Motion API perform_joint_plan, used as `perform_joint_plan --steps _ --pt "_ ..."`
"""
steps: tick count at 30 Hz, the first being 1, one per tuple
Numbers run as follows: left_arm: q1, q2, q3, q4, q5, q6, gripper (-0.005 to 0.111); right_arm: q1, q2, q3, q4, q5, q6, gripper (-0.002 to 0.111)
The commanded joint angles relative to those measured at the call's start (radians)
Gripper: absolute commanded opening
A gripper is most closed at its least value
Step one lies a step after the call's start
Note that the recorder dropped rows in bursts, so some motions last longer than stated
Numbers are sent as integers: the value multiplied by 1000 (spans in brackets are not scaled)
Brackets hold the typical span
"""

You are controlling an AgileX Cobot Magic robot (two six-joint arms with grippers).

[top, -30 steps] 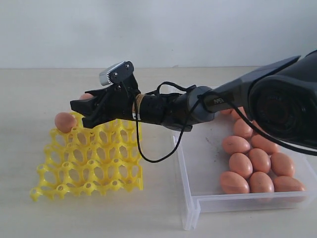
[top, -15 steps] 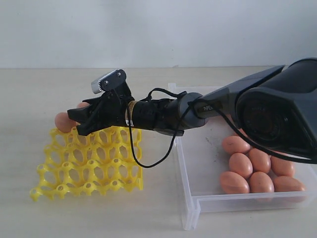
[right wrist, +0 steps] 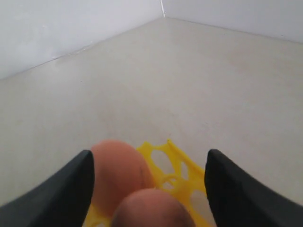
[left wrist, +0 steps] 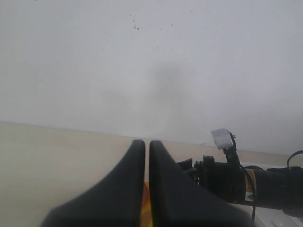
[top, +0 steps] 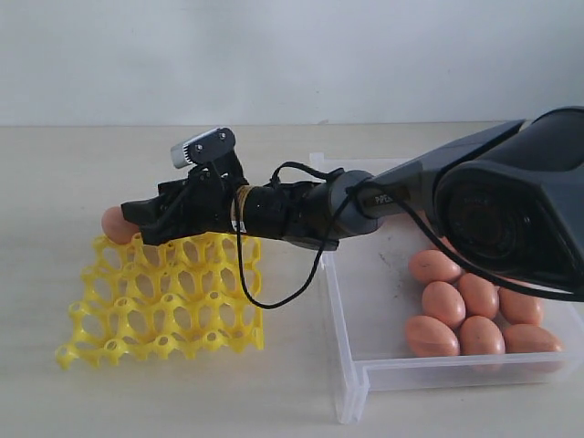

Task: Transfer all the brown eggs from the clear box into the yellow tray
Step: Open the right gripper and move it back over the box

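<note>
The yellow tray (top: 164,310) lies on the table at the left. One of the brown eggs (top: 117,224) sits in its far left corner cup. My right gripper (top: 146,219) reaches across over the tray's far row. In the right wrist view the right gripper (right wrist: 150,156) is open, with two eggs (right wrist: 120,175) (right wrist: 154,208) low between its fingers on the tray (right wrist: 170,163) and a gap beside them. Several more eggs (top: 456,306) lie in the clear box (top: 365,370) at the right. My left gripper (left wrist: 147,144) is shut and empty.
The right arm's black forearm and loose cable (top: 274,292) hang over the tray's right side and the box's near left wall. The left wrist view shows that arm (left wrist: 236,179) in front of a white wall. Bare table surrounds tray and box.
My right gripper came down and a little left onto the tray's far row with an egg. Its jaws then spread wider, leaving the egg low between them.
</note>
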Motion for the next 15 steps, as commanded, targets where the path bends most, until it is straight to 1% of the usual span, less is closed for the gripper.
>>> perform_joint_plan --steps 1,3,5,6,7,8,9,10,11,12,15 --pt "-6 -3 -3 -9 -16 -7 4 -2 -29 -9 4 5 12 60" --pt "-6 -3 -3 -9 -16 -7 4 -3 -70 -9 -4 8 12 60" --pt "-6 -3 -3 -9 -16 -7 4 -3 -132 -9 -52 63 14 60" --pt "-6 -3 -3 -9 -16 -7 4 -3 -181 -9 -114 108 57 60" --pt "-6 -3 -3 -9 -16 -7 4 -3 -216 -9 -180 144 91 57" --pt "-6 -3 -3 -9 -16 -7 4 -3 -265 -7 -309 204 177 49" --pt "-6 -3 -3 -9 -16 -7 4 -3 -300 -7 -409 227 258 40" --pt "-6 -3 -3 -9 -16 -7 4 -3 -351 -7 -621 252 399 21" --pt "-6 -3 -3 -9 -16 -7 4 -3 -377 -7 -780 254 525 6" --pt "-6 -3 -3 -9 -16 -7 4 -3 -418 -7 -920 256 686 0" --pt "-6 -3 -3 -9 -16 -7 4 -13 -470 39 -920 258 745 0"
